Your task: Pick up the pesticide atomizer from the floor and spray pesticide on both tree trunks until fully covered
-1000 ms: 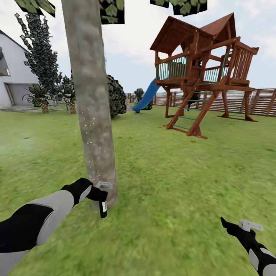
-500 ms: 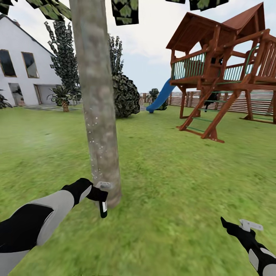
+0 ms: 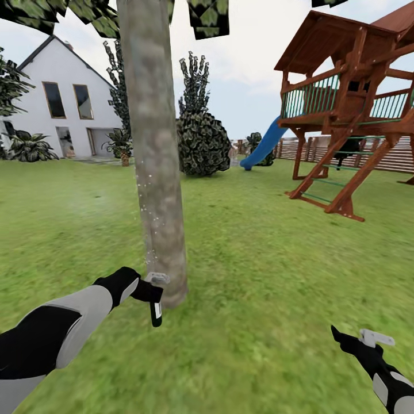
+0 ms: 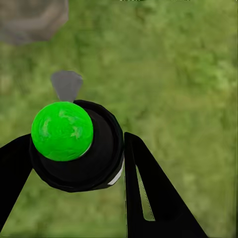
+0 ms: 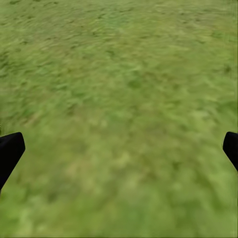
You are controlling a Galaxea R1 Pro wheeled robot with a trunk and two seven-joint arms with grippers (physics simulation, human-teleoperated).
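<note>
One tree trunk (image 3: 158, 172), thick and grey-brown, stands on the grass just left of centre, with small white specks along its left side. My left gripper (image 3: 150, 299) is at the trunk's base, shut on the pesticide atomizer (image 3: 154, 313), a slim black sprayer hanging beside the bark. In the left wrist view the atomizer (image 4: 74, 144) shows a green top and a grey nozzle, clamped between the black fingers (image 4: 148, 198), with the trunk (image 4: 29, 20) just beyond. My right gripper (image 3: 353, 342) hangs open over bare grass at the lower right, its fingertips (image 5: 10, 151) wide apart.
A wooden play tower (image 3: 351, 115) with a blue slide (image 3: 261, 146) stands to the right, backed by a slatted fence (image 3: 397, 158). A dark round bush (image 3: 202, 144) sits behind the trunk. A white house (image 3: 57, 115) and short palms (image 3: 122, 146) lie far left.
The camera has swung left, so the tree, play tower and house slide right in the picture. Both arms keep their places in the view, and the left gripper still holds the atomizer.
</note>
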